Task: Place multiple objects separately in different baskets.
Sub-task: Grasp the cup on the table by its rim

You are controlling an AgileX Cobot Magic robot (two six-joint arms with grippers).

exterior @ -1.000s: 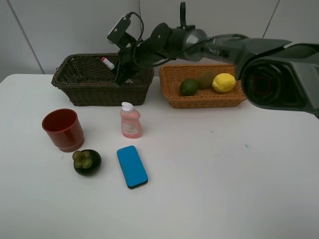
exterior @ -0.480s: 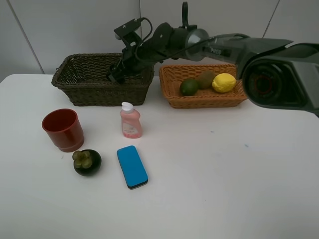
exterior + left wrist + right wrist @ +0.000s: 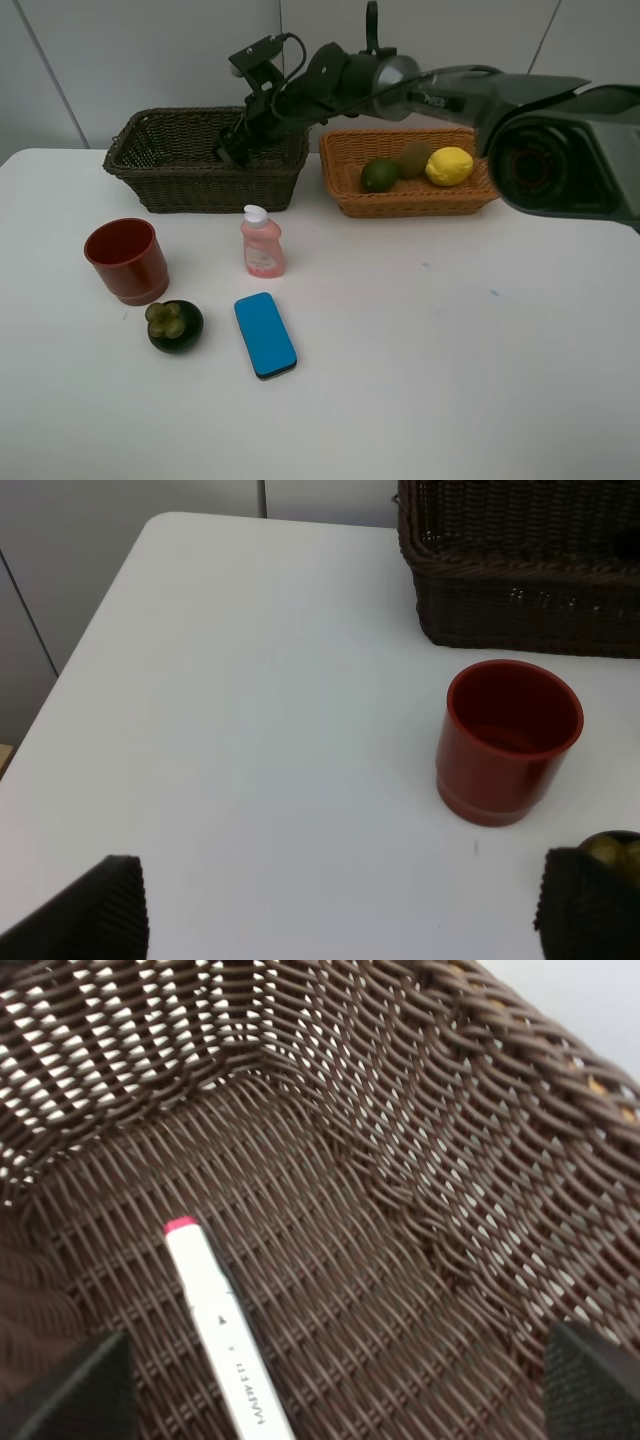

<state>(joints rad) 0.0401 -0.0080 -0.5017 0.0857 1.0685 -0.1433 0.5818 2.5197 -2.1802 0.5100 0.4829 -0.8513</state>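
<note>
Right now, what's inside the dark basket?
A white marker with a pink end lies on the woven floor of the dark basket. From the high camera the marker is hidden, and the wrist view shows only part of the floor.

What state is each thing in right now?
white marker, lying in dark basket
red cup, upright, empty
pink bottle, upright, capped
blue block, lying flat
mangosteen, on table
lime, in orange basket
kiwi, in orange basket
lemon, in orange basket
left claw, open, empty
right claw, open, over dark basket
</note>
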